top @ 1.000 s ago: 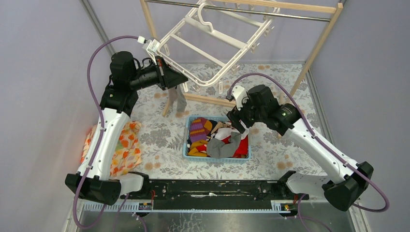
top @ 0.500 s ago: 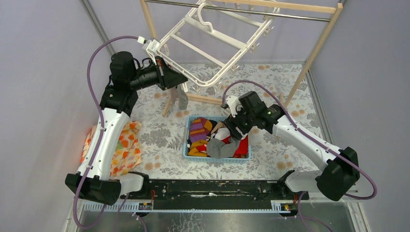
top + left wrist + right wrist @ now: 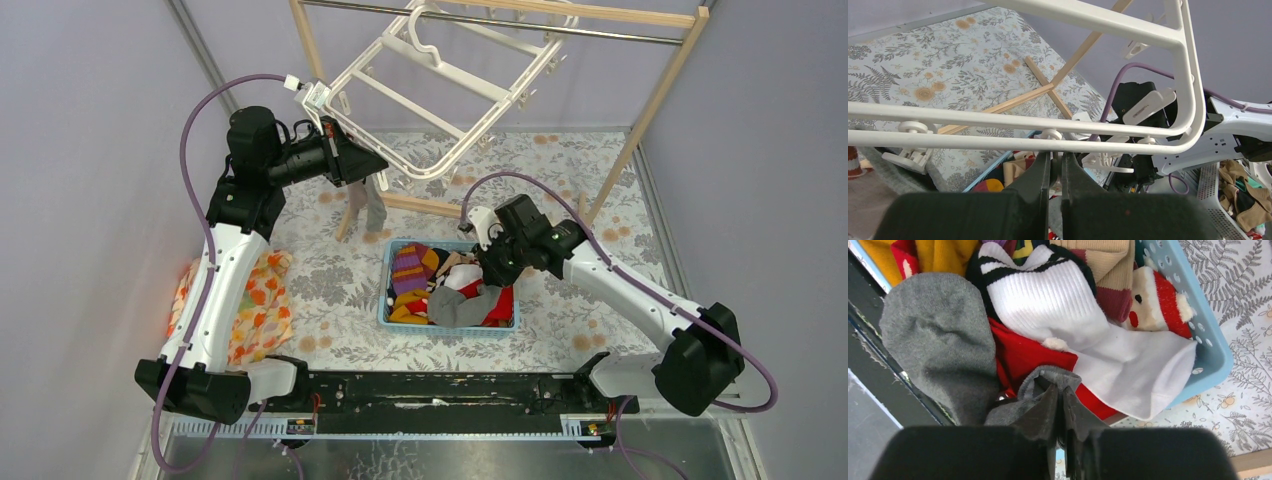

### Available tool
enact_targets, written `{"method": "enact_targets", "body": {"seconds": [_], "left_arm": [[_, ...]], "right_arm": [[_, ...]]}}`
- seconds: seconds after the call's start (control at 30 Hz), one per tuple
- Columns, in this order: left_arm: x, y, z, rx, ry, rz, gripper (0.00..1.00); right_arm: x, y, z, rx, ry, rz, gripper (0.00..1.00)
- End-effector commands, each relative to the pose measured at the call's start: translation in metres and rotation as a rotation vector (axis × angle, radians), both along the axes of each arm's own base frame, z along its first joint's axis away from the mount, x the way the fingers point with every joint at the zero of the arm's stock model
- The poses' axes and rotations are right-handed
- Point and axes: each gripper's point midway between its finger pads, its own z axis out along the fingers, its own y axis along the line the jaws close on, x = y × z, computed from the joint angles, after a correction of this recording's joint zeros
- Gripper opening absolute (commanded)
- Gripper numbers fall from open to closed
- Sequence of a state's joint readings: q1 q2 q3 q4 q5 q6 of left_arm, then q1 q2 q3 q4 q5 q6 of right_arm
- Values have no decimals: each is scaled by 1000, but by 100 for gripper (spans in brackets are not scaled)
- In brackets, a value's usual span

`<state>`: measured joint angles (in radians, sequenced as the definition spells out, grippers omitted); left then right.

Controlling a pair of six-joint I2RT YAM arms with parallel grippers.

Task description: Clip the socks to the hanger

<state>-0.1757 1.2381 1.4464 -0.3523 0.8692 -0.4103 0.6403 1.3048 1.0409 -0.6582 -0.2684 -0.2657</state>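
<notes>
The white hanger (image 3: 420, 90) hangs tilted from the rack's rail. My left gripper (image 3: 375, 162) is shut at its lower left rim; in the left wrist view the gripper (image 3: 1056, 156) pinches a small clip piece right under the hanger's rim bar (image 3: 998, 141). One grey sock (image 3: 372, 205) dangles from the hanger below that gripper. My right gripper (image 3: 487, 275) is down in the blue basket (image 3: 385, 290). There the gripper (image 3: 1059, 390) is shut on a fold of a grey sock (image 3: 938, 340). A white sock with black stripes (image 3: 1048, 300) lies beside it.
The basket's wall (image 3: 1213, 340) also holds red cloth (image 3: 1023, 355), a Santa sock (image 3: 1158, 300) and orange and purple-striped pieces. A pale wooden rack (image 3: 655, 100) stands at the back. An orange floral cloth (image 3: 255, 300) lies at the left.
My right gripper came down and leftward into the basket and went from open to shut on the grey sock. The left arm and the hanger have stayed still.
</notes>
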Motion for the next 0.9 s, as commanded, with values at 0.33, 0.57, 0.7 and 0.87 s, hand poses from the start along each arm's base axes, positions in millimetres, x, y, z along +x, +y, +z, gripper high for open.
{"method": "enact_targets", "body": {"seconds": [0.33,0.57,0.7,0.87], "left_arm": [[-15,-1,-3,0,25,-46,0],[-16,-1,2,-8,17,-47,0],[-17,-2,4,-13,19,-51,0],[-19,-3,7,-25,20,-60,0]], "right_arm": [[19,40,164,750,-400,-195,0],[-20,47,247,1227,-391,-127,0],[-33,52,272,1432,-326,-69,0],[-26,65,274,1554,-177,-63,0]]}}
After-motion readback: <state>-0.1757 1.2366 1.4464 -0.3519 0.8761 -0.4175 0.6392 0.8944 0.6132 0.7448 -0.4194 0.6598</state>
